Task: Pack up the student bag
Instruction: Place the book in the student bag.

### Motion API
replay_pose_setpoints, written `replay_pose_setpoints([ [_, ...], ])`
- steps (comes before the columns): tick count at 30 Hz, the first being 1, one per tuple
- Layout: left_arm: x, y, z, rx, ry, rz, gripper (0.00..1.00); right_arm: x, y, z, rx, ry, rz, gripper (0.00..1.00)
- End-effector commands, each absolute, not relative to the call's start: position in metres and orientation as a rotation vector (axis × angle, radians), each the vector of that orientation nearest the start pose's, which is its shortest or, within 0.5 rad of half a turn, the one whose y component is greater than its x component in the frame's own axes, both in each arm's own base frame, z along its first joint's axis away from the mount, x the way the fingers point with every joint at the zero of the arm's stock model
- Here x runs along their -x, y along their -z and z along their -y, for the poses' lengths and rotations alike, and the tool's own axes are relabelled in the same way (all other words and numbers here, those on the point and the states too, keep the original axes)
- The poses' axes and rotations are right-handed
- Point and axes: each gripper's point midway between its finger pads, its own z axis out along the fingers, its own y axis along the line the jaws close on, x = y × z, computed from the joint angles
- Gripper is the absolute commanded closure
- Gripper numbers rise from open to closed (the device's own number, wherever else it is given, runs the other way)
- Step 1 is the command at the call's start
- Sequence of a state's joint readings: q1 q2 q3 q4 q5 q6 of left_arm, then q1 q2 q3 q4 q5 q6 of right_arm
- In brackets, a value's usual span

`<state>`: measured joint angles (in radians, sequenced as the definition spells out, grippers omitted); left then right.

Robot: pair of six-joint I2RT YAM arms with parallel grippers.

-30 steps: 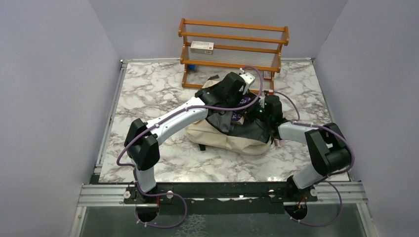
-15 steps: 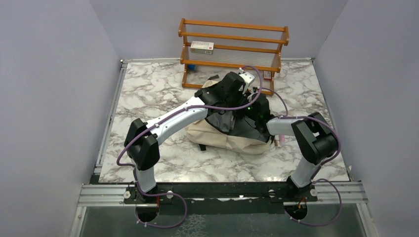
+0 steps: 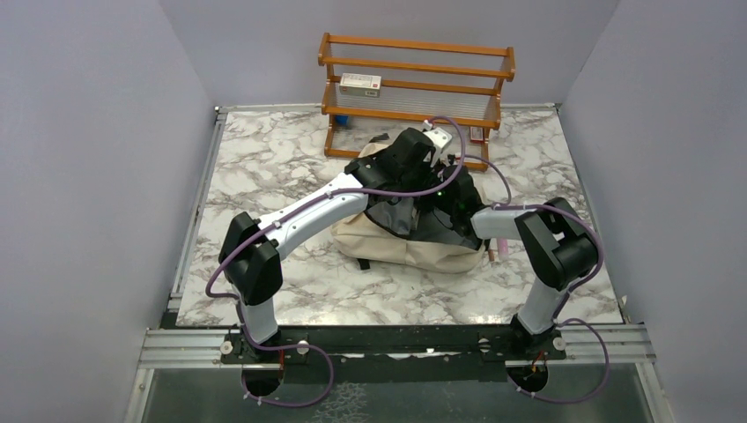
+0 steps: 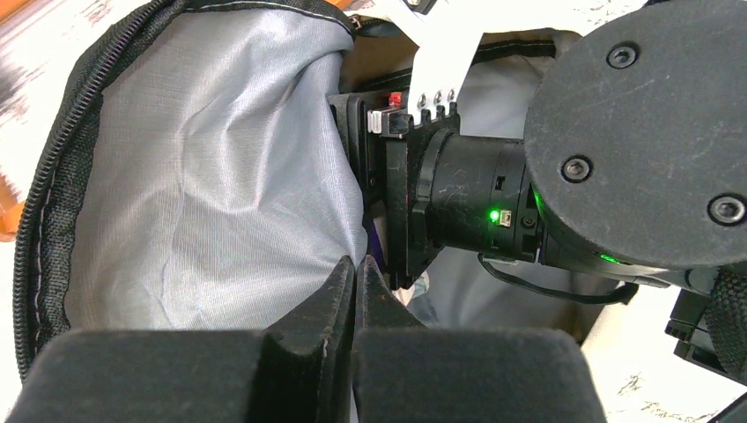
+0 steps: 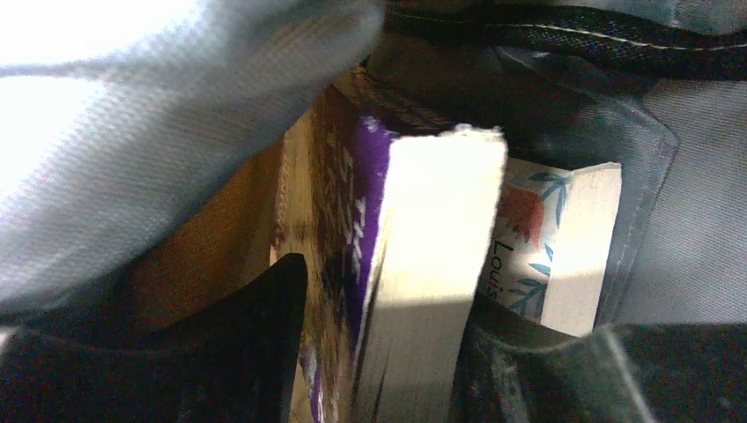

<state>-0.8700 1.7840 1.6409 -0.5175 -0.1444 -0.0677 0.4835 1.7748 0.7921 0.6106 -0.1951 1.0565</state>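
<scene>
The student bag (image 3: pixel 396 247), cream canvas with grey lining, lies open at the table's middle. My left gripper (image 4: pixel 355 264) is shut on a fold of the bag's grey lining (image 4: pixel 211 176) and holds the mouth open; the black zipper (image 4: pixel 48 185) runs round it. My right gripper (image 5: pixel 383 308) is deep inside the bag, open around a thick purple book (image 5: pixel 423 229) with one finger on each side. A second book with a leaf-pattern cover (image 5: pixel 537 247) stands behind it against the lining. In the top view both grippers are hidden by the wrists over the bag.
A wooden shelf rack (image 3: pixel 414 79) stands behind the bag, with a small white and red box (image 3: pixel 359 84) on its middle shelf. A pink object (image 3: pixel 500 247) lies by the bag's right end. The right arm's wrist (image 4: pixel 493 194) fills the bag's mouth.
My right arm has swung left and pushed deeper into the bag. The purple book, seen at the mouth a second ago, is now hidden inside. The left arm has barely moved.
</scene>
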Motion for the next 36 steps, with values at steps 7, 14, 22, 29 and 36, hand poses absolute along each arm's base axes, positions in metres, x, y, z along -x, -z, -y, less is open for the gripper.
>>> replay_pose_setpoints([
  [7, -0.333, -0.254, 0.371, -0.758, 0.427, -1.987, 1.0, -0.391, -0.114, -0.269, -0.401, -1.025, -2.068, 0.35],
  [14, -0.333, -0.252, 0.37, -0.762, 0.418, -1.988, 1.0, -0.381, -0.112, -0.25, -0.353, -0.875, -2.125, 0.33],
  [22, -0.333, -0.248, 0.367, -0.769, 0.402, -1.992, 1.0, -0.363, -0.115, -0.215, -0.34, -0.694, -2.143, 0.33],
  [29, -0.333, -0.236, 0.366, -0.781, 0.386, -2.009, 1.0, -0.34, -0.136, -0.188, -0.286, -0.585, -2.131, 0.33],
  [36, -0.331, -0.225, 0.37, -0.803, 0.404, -2.026, 0.97, -0.312, -0.147, -0.151, -0.263, -0.407, -2.178, 0.32],
])
